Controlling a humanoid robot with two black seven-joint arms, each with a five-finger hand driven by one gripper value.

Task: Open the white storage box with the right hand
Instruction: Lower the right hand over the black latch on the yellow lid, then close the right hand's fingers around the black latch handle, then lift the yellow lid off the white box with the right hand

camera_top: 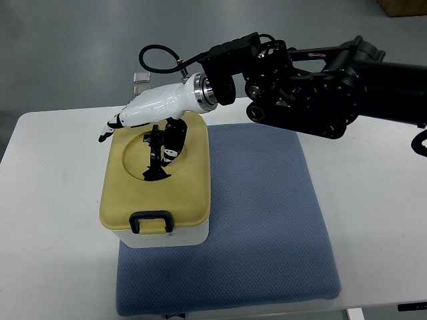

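The storage box (193,235) has a white body and a pale yellow lid (190,193) with a round recess. It stands on the left part of a blue mat, and the lid lies flat on it. A dark blue latch (151,222) sits at the lid's front edge. My right hand (159,150), a white shell with black fingers, reaches in from the right over the back of the lid. Its fingers (164,141) point down into the recess, loosely spread and holding nothing. One finger sticks out past the lid's back left corner. The left arm is out of the picture.
The blue mat (267,220) covers the middle of the white table (53,220). My bulky black right forearm (313,87) hangs above the mat's far edge. A small metal clip (141,83) stands behind the table. The corner of a cardboard box (400,7) shows at top right.
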